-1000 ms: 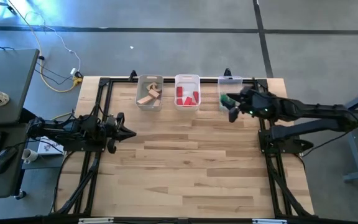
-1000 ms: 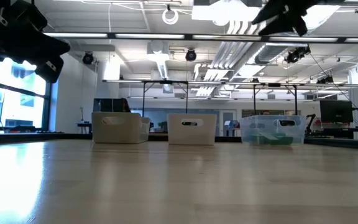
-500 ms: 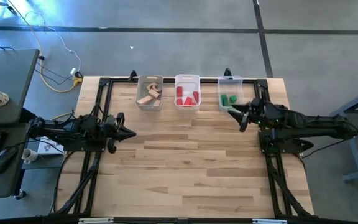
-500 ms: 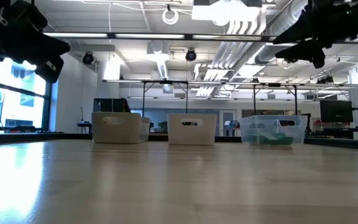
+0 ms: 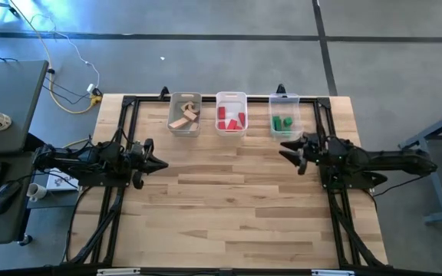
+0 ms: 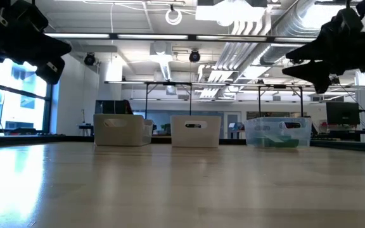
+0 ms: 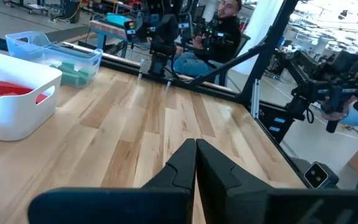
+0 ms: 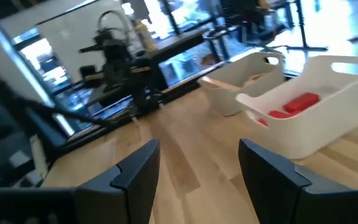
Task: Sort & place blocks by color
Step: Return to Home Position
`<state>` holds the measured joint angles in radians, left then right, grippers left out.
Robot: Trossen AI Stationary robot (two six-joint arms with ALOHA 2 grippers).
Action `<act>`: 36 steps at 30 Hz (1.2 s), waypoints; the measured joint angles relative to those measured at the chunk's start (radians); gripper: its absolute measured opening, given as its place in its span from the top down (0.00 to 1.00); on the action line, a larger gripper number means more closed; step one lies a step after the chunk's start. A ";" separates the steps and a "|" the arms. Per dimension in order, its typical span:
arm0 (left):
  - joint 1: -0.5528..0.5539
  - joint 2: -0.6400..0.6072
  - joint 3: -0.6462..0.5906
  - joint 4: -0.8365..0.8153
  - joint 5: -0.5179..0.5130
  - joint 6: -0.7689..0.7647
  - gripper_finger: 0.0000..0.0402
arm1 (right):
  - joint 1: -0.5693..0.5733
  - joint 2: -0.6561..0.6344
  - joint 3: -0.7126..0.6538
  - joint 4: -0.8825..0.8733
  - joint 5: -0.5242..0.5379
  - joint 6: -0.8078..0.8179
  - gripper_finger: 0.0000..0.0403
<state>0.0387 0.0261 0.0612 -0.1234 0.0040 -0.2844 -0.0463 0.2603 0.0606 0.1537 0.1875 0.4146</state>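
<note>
Right end effector (image 5: 291,152) stands open near the green blocks (image 5: 282,123); left end effector (image 5: 162,163) is closed.

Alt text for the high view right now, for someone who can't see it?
Three bins line the table's far edge, holding plain wood blocks, red blocks and green blocks, left to right. The right tool hangs open just in front of the rightmost bin; the left tool sits shut by the left side.

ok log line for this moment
left gripper: shut, left side | right gripper: open, empty, near right bin | blocks: sorted in bins
</note>
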 joint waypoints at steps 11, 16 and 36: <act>0.000 0.000 0.000 0.000 0.000 0.000 1.00 | 0.000 -0.008 -0.050 0.020 -0.031 -0.075 0.49; 0.000 0.000 0.000 0.000 0.000 0.000 1.00 | 0.000 -0.007 -0.050 -0.045 0.046 -0.044 0.49; 0.000 0.000 0.000 0.000 0.000 0.000 1.00 | 0.000 0.001 -0.049 -0.091 0.215 -0.012 0.49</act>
<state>0.0387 0.0261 0.0616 -0.1238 0.0040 -0.2847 -0.0463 0.2611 0.0113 0.0628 0.4029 0.4024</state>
